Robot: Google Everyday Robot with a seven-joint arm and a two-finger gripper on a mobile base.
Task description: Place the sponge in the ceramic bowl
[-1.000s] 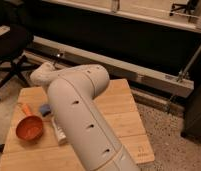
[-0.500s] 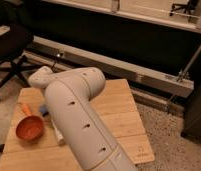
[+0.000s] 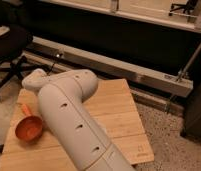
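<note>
The orange-red ceramic bowl [image 3: 28,129] stands on the left of the wooden table [image 3: 116,107], its short handle pointing to the back. My thick white arm [image 3: 69,117] reaches from the bottom of the camera view up over the table's left half and bends down just right of the bowl. The gripper is hidden beneath the arm, somewhere beside the bowl. The sponge is hidden too.
A black office chair [image 3: 9,47] stands on the floor at the left. A long metal rail [image 3: 124,70] runs behind the table, below a dark wall. Speckled floor [image 3: 169,135] lies to the right of the table's edge.
My arm has swung lower and towards the bowl. It now covers the white things that lay right of the bowl.
</note>
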